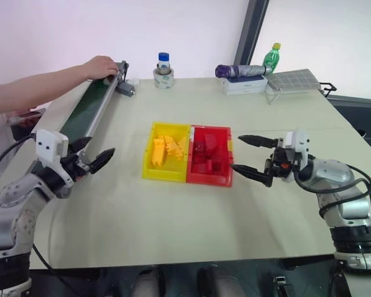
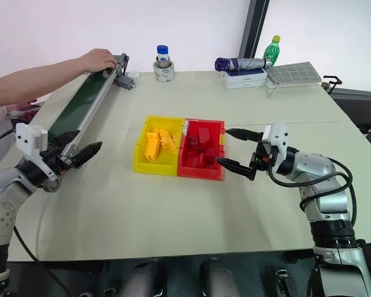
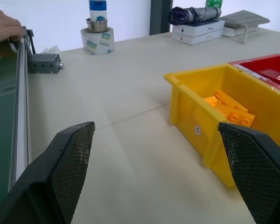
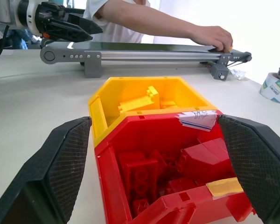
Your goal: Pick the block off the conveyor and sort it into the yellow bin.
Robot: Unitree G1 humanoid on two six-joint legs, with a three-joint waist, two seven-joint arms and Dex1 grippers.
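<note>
Two grippers, left (image 1: pixel 96 156) and right (image 1: pixel 250 156), textured black fingers spread wide, empty. Shallow rectangular yellow bin (image 1: pixel 149 162): chunky plastic bricks. Flat dark-green conveyor (image 1: pixel 86 106).

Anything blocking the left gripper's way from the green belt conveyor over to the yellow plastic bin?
Nothing visible. Bare tabletop lies between the conveyor and the yellow bin; the open left gripper sits between them. A person's hand rests at the conveyor's far end.

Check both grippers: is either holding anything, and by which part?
Nothing held. The left gripper is open beside the conveyor; the right gripper is open near the red bin.
</note>
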